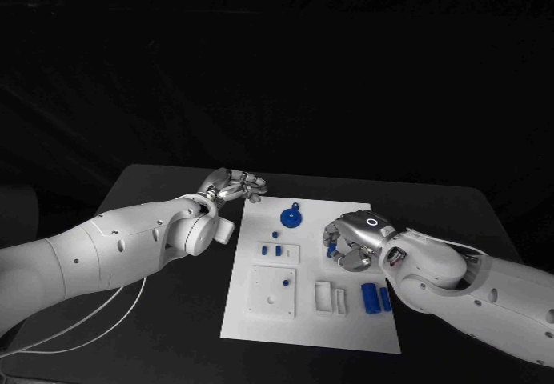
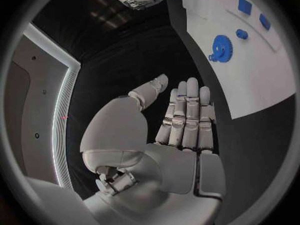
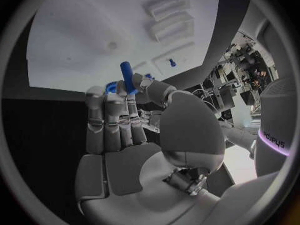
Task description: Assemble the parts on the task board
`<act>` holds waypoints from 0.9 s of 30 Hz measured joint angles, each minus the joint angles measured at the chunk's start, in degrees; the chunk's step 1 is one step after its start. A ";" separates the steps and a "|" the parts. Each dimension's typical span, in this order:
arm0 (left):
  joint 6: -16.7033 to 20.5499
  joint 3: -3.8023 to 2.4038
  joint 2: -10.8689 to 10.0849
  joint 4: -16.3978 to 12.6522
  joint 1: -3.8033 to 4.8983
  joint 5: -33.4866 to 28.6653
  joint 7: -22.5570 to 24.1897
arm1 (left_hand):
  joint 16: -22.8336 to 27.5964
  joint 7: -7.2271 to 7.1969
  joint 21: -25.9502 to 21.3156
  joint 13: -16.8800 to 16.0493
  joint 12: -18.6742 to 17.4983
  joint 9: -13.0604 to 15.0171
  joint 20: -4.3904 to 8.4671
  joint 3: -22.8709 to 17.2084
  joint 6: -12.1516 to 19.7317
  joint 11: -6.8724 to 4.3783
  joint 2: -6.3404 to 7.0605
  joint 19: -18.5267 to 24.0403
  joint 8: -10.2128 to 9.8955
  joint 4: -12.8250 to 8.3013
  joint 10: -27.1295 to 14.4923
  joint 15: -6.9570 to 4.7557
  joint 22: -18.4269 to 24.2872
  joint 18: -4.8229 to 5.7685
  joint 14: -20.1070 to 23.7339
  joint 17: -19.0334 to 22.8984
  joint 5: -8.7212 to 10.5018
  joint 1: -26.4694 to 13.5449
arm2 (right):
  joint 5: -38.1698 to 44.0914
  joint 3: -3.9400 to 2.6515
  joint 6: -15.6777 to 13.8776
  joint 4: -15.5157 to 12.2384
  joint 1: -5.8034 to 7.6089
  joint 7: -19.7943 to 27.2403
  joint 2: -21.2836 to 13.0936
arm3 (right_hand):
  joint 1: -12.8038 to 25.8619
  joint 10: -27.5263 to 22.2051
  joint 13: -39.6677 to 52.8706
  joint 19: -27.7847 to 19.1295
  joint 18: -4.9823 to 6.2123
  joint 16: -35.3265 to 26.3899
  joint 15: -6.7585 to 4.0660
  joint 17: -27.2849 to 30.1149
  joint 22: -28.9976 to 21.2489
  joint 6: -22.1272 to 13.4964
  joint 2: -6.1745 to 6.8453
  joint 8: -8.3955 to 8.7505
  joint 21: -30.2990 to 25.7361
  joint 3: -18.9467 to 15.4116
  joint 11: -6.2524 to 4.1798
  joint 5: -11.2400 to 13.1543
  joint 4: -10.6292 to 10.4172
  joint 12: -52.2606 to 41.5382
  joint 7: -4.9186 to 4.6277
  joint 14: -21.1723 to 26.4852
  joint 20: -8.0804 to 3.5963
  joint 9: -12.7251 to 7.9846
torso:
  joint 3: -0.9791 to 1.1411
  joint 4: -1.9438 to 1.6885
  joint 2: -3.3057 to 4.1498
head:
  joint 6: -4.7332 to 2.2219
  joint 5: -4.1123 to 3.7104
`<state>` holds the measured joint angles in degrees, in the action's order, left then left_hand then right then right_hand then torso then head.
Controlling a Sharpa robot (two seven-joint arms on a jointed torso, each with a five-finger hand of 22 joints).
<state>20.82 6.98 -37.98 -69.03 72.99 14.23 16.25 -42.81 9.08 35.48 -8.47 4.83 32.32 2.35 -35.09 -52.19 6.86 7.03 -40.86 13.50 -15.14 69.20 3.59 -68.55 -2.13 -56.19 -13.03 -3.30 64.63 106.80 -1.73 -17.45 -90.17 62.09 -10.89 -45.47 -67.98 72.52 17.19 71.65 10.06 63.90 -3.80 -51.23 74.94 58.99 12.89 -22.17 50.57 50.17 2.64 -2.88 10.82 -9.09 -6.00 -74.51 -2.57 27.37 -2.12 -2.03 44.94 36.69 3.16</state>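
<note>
A: Well, start with the black table (image 1: 138, 192) and what sits on it.

B: The white task board (image 1: 347, 320) lies in the middle of it, and the two white arms reach in from either side. The left arm (image 1: 104, 248) is beside the board's left edge, the right arm (image 1: 485, 288) over its right edge.

A: And the hands?

B: The left hand (image 1: 234, 186) is near the board's far left corner, off the plate. From its wrist camera the fingers (image 2: 187, 115) lie straight and side by side, thumb apart, holding nothing. The right hand (image 1: 352, 240) is above the board's right part, and it pinches a small blue peg (image 3: 127, 78) between thumb and fingers; the peg stands up out of the fingertips.

A: The loose parts?

B: A blue gear (image 1: 292, 217) lies near the board's far edge, between the two hands. Two blue cylinders (image 1: 375, 298) lie side by side near the right edge, beside two white blocks (image 1: 331, 298). Small blue pieces (image 1: 271, 250) sit in a white block left of centre, above a larger white square plate (image 1: 274, 292).
</note>
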 measured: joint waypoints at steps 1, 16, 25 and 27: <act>0.00 0.00 0.02 0.02 0.00 0.00 0.00 | 0.00 0.00 0.00 0.00 0.00 0.00 0.00 0.00 0.00 0.00 0.00 0.00 0.03 0.00 0.00 0.00 0.00 0.00 0.00 0.00 0.00 0.00 | -0.02 -0.25 -0.23 -0.45 0.02 0.00 -0.03 | 0.00 0.00 0.01 0.00 0.00 0.00 0.00 0.00 0.00 0.00 0.00 0.00 0.00 0.16 0.00 0.00 0.16 0.00 0.00 0.00 0.00 0.05 | 0.00 0.00 -0.01 | 0.00 0.04; -0.01 0.01 0.53 0.29 0.00 0.00 0.00 | 0.00 0.00 0.00 0.04 0.00 -0.04 0.00 0.00 0.00 0.00 0.00 0.00 0.03 0.00 0.00 0.00 -0.05 0.00 0.00 -0.11 0.00 0.00 | -1.12 0.13 -2.48 -3.63 -0.61 0.53 5.69 | 0.00 0.09 0.14 0.02 0.00 0.00 0.02 0.00 -0.01 0.00 0.01 0.00 0.00 0.31 -0.09 0.01 0.31 0.01 0.01 -0.02 0.02 0.04 | 0.02 0.01 0.03 | 0.20 1.49; -0.02 0.01 0.97 0.34 0.00 0.00 0.01 | 0.00 0.00 0.00 0.04 0.00 -0.05 0.00 0.00 0.00 0.00 0.00 0.00 0.03 0.00 0.00 0.21 -0.04 0.02 -0.21 -0.17 0.00 0.00 | -0.43 3.07 -3.24 -2.92 -2.81 1.14 10.05 | 0.01 0.10 0.15 0.10 0.00 0.00 0.11 0.00 -0.02 -0.01 0.01 0.06 0.00 0.45 -0.09 0.01 0.48 0.01 0.01 -0.11 0.11 0.03 | -0.03 -0.05 0.04 | 0.26 2.27; -0.02 0.01 1.04 0.34 0.00 0.00 0.01 | 0.00 0.00 0.00 0.04 0.00 -0.05 0.00 0.00 0.00 0.00 0.00 0.00 0.03 0.00 0.00 0.21 -0.04 0.02 -0.21 -0.16 0.00 0.00 | -0.12 3.33 -3.35 -2.65 -3.38 1.22 10.76 | 0.01 0.10 0.14 0.10 0.00 0.00 0.10 0.00 -0.02 -0.02 0.01 0.07 0.00 0.45 -0.09 0.01 0.48 0.01 0.01 -0.10 0.10 0.02 | -0.03 -0.06 0.06 | 0.26 2.41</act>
<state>20.80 6.99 -36.94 -68.69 72.99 14.22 16.26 -42.81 9.08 35.48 -8.43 4.83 32.27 2.35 -35.09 -52.19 6.86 7.03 -40.86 13.54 -15.14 69.20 3.80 -68.59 -2.11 -56.40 -13.19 -3.30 64.63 106.69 1.60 -20.80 -92.82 58.71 -9.67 -34.70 -67.97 72.61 17.33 71.76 10.06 63.89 -3.70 -51.23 74.92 58.97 12.90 -22.11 50.57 50.62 2.55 -2.87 11.30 -9.07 -5.98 -74.61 -2.47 27.40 -2.15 -2.09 45.00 36.95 5.56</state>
